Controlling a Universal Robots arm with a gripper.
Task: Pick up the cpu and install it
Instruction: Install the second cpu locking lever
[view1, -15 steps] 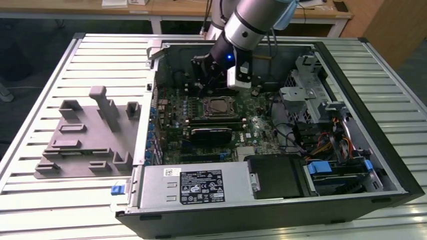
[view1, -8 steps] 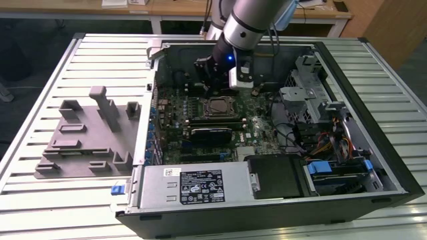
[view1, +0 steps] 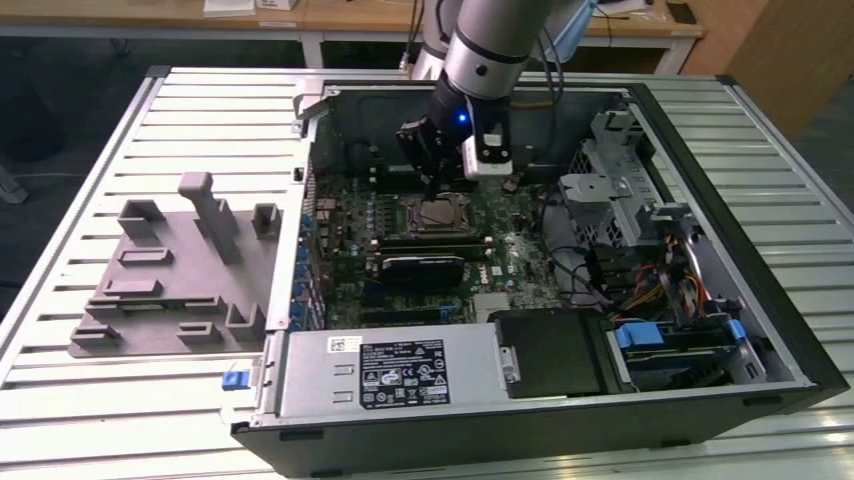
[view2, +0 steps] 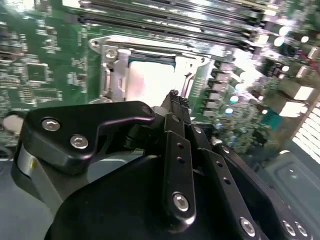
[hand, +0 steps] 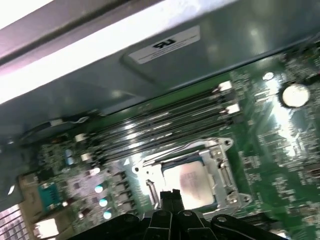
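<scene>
The cpu (view1: 438, 213) lies flat inside the metal-framed motherboard socket (view1: 467, 222) in the open computer case, pale silvery top up. In both wrist views the cpu (view2: 150, 82) (hand: 192, 182) shows just past my black fingertips, seated within the socket frame (hand: 225, 170). My gripper (view1: 430, 188) hangs just above the socket's edge on the exterior view's left. Its fingertips (view2: 173, 96) (hand: 170, 194) look pressed together with nothing between them.
Memory slots (hand: 165, 125) run beside the socket. The case wall (view1: 314, 150) and a drive cage (view1: 607, 200) with cables (view1: 654, 280) flank the board. A power supply (view1: 387, 370) sits at the case's near end. Grey fixture blocks (view1: 174, 270) lie on the slatted table at the exterior view's left.
</scene>
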